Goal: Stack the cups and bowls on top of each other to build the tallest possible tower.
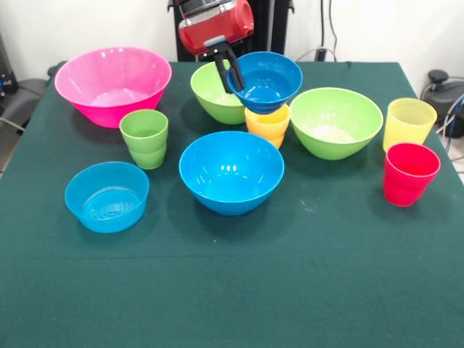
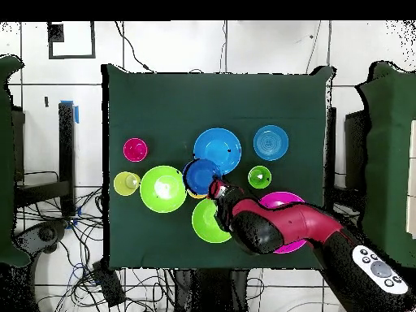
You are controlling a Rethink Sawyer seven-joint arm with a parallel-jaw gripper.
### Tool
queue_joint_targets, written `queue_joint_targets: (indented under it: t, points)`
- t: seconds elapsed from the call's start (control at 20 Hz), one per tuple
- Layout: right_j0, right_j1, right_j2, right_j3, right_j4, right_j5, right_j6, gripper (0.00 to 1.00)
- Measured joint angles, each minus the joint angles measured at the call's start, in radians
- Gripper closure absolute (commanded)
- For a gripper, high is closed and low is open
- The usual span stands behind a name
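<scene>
My gripper [image 1: 229, 72] is shut on the left rim of the small dark blue bowl [image 1: 270, 80], one finger inside and one outside. The bowl is upright, on or just above the orange-yellow cup [image 1: 268, 125]; I cannot tell whether they touch. In the overhead view my gripper [image 2: 215, 188] is at the edge of the dark blue bowl [image 2: 201, 174], which hides most of the orange-yellow cup [image 2: 197, 195]. The medium bright blue bowl [image 1: 230, 170] stands in front of them. A lime green bowl [image 1: 214, 94] is behind my gripper, and another lime green bowl [image 1: 336, 122] is to the right.
The large pink bowl [image 1: 112, 83] stands at the far left, with the green cup [image 1: 144, 138] and the shallow light blue bowl [image 1: 106, 196] in front of it. The pale yellow cup [image 1: 409, 123] and the red cup [image 1: 409, 174] stand at the right edge.
</scene>
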Motion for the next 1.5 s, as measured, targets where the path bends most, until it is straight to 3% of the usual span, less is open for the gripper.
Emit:
queue_joint_targets:
  t: [0.45, 1.5]
  points:
    - [-0.018, 0.047, 0.038, -0.041, -0.033, 0.027, 0.0, 1.0]
    - [0.012, 0.058, 0.036, -0.041, -0.101, 0.027, 0.0, 1.0]
